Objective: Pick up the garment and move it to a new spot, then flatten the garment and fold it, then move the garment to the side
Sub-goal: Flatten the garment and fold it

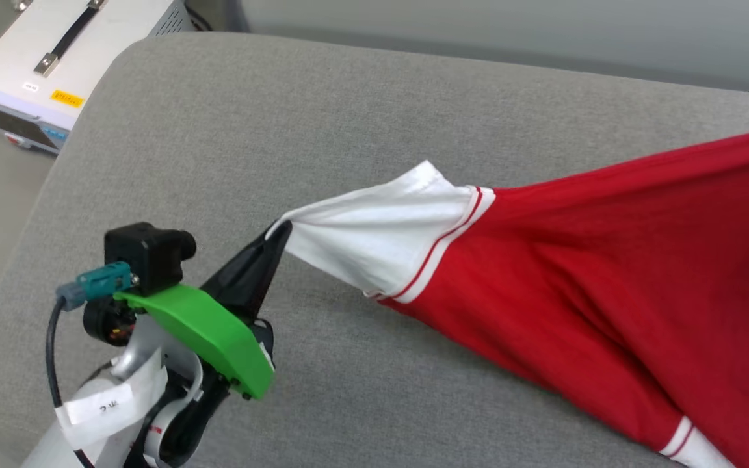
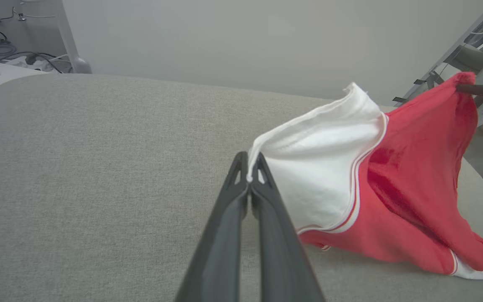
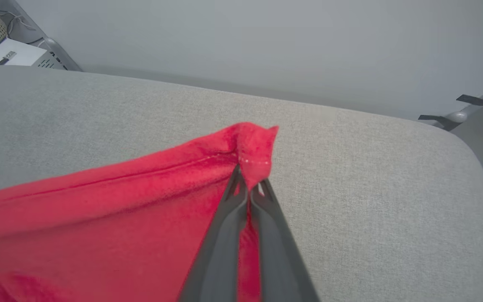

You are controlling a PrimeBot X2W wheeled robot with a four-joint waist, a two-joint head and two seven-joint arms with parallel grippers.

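I'm pinching what seems a light, limp shirt (image 1: pixel 608 273) at its sturdier seams, left gripper (image 1: pixel 278 239) clamping the white sleeve hem (image 2: pixel 304 119) mid-frame, right gripper (image 3: pixel 250 184) clamping a red stitched corner (image 3: pixel 258 142) at centre

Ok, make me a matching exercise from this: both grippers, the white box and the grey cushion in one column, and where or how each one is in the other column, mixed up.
Column one
1. left gripper
2. right gripper
3. white box
4. grey cushion

Column two
A. beneath the stretched garment
B. shut on a red corner of the garment
C. off the cushion's far left corner
D. shut on the white sleeve

Pairs: 1-D, 2-B, 3-C, 4-A
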